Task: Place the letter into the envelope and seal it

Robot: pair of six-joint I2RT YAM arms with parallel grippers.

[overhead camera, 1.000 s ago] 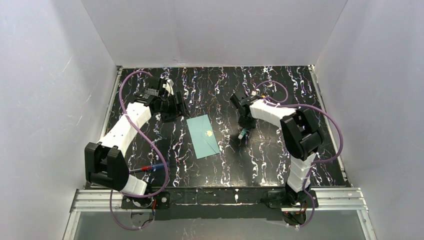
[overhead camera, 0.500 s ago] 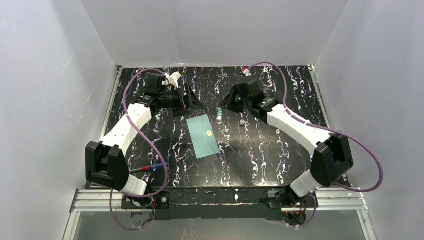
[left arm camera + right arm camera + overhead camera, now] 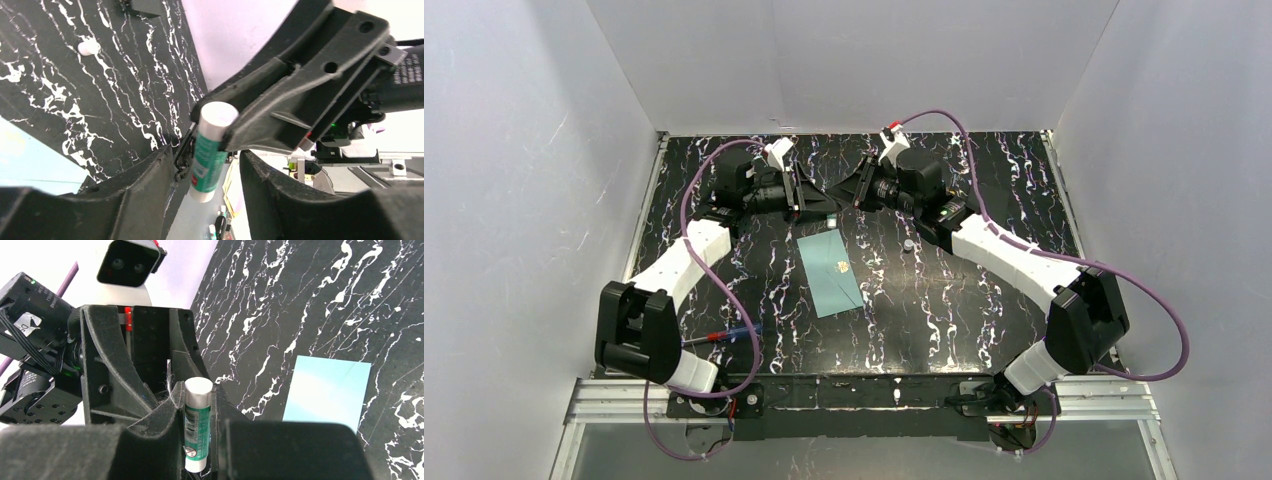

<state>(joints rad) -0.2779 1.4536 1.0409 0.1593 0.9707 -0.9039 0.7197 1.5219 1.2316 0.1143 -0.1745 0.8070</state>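
The pale teal envelope [image 3: 831, 272] lies flat mid-table, its gold seal [image 3: 841, 267] facing up; it also shows as a pale patch [image 3: 327, 390] in the right wrist view. The letter is out of view. My right gripper [image 3: 197, 400] is shut on a green-and-white glue stick [image 3: 197, 427], held in the air behind the envelope. My left gripper [image 3: 207, 165] faces it tip to tip. Its fingers [image 3: 125, 200] stand on either side of the glue stick [image 3: 210, 150] with a gap on both sides. In the top view the left gripper [image 3: 816, 200] and the right gripper [image 3: 844, 193] meet there.
A small round cap [image 3: 908, 244] sits on the table right of the envelope, also seen as a white cap [image 3: 89, 47]. A red and blue pen [image 3: 724, 336] lies near the left arm's base. White walls enclose the black marbled table [image 3: 984, 310].
My right arm has lifted the glue stick from beside the envelope and swung it back and left to meet the left gripper. The left gripper has turned toward it. The cap stayed on the table.
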